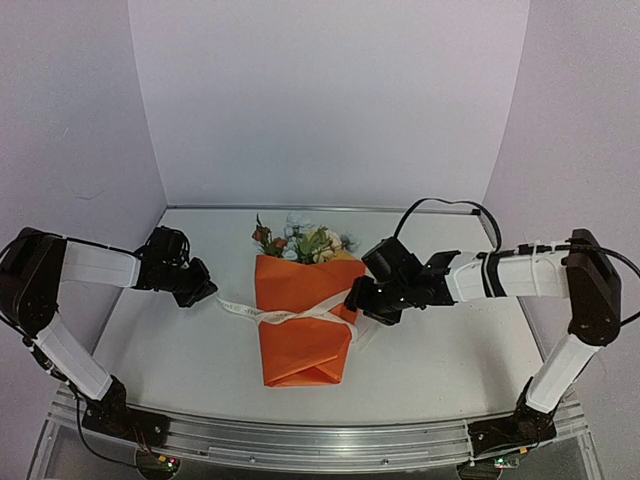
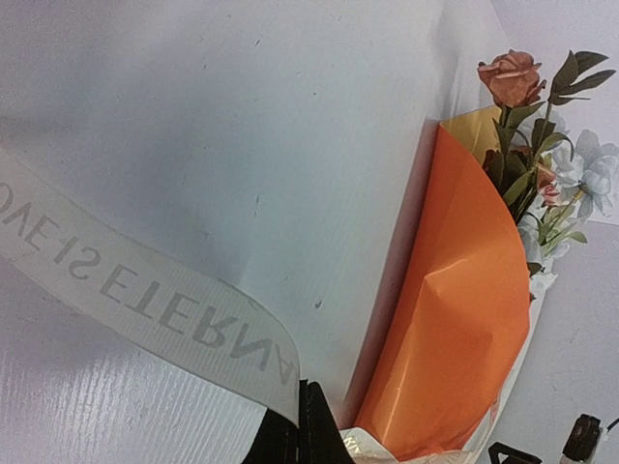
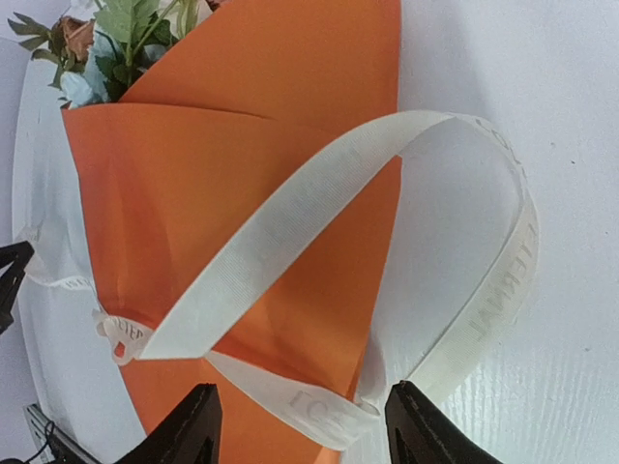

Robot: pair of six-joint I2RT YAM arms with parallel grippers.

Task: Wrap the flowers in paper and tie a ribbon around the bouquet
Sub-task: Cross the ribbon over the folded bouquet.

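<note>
Bouquet lies flat at centre of table, heads twd far side. Flowers: pale blue, peach & rust blooms w/ green leaves, poking from top of wrap. Paper: orange face out, sides folded over the front, bottom end folded up; bit of yellow inner face shows by the blooms. Ribbon: cream, printed lettering, crosses wrap approx mid-height, strands crossing on the front. One end runs out left past the wrap; other forms an open loop at wrap's right edge.
</note>
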